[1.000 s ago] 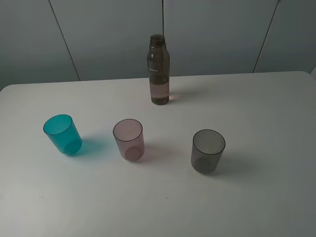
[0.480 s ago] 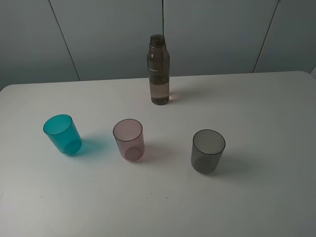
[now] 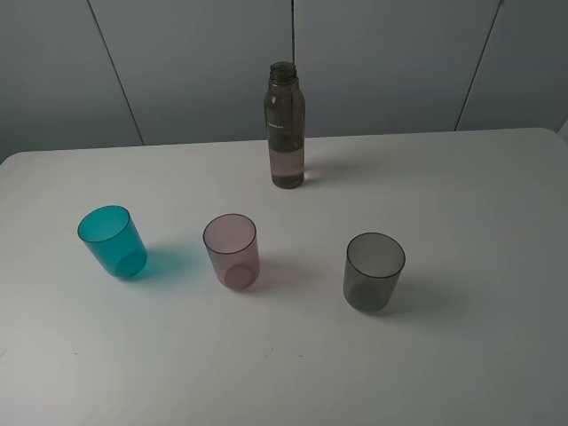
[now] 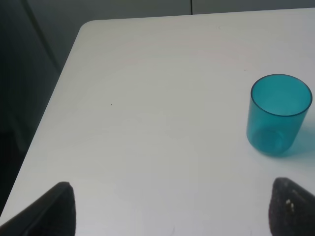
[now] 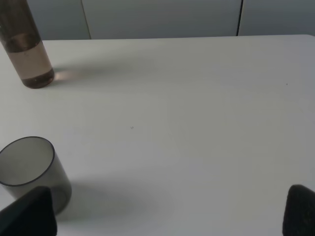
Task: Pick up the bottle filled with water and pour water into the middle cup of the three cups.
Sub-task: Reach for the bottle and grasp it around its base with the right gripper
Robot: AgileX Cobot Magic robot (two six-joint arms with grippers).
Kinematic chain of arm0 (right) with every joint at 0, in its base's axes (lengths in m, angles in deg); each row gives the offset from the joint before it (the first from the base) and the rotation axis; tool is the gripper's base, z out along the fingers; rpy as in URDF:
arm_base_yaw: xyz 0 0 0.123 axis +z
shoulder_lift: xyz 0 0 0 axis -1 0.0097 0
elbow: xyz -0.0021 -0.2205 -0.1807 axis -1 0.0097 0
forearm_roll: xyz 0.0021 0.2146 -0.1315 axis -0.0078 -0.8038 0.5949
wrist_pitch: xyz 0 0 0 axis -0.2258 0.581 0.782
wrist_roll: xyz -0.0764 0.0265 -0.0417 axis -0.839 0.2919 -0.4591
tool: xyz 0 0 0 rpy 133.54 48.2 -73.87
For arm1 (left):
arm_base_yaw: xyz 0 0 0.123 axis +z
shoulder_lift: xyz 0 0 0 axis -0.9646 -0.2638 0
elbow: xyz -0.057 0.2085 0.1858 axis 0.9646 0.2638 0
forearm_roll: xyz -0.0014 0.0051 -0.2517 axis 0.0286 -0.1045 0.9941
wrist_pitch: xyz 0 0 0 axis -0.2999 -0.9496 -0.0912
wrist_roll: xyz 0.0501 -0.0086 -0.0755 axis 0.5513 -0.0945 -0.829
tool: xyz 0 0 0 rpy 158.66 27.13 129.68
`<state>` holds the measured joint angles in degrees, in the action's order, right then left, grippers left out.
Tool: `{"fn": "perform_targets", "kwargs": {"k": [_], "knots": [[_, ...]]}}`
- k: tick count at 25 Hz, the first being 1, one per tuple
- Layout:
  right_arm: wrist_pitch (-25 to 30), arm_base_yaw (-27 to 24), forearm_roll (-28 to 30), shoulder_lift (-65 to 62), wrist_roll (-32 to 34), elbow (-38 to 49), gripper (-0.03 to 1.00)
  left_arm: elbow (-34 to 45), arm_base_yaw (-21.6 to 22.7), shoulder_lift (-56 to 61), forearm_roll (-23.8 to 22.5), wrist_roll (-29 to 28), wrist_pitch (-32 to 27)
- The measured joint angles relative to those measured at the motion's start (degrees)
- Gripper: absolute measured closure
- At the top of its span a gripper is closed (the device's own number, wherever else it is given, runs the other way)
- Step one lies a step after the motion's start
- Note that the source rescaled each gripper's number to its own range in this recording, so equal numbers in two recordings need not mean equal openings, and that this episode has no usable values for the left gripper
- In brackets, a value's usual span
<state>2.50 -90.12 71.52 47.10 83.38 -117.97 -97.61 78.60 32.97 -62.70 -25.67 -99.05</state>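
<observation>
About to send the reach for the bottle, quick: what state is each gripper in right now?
Left gripper: jaws open, holding nothing.
Right gripper: jaws open, holding nothing.

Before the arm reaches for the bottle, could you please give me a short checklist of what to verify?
1. bottle upright, cap off: ok.
2. Water in the bottle: ok, lower part filled.
3. middle cup upright, apart from teal cup and grey cup: ok.
4. right hand open, empty: ok.
5. left hand open, empty: ok.
6. Whether the right hand can reach the bottle: cannot tell.
</observation>
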Motion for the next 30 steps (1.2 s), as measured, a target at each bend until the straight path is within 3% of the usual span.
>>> {"fn": "perform_targets", "kwargs": {"k": [23,30], "knots": [[0.0,0.0,-3.4,0.5,0.0,-0.5,-0.03,0.0,0.0,0.0,0.0,0.0,0.0],[-1.9,0.0,0.4,14.8,-2.0,-9.6,-0.03,0.0,0.0,0.0,0.0,0.0,0.0]]}}
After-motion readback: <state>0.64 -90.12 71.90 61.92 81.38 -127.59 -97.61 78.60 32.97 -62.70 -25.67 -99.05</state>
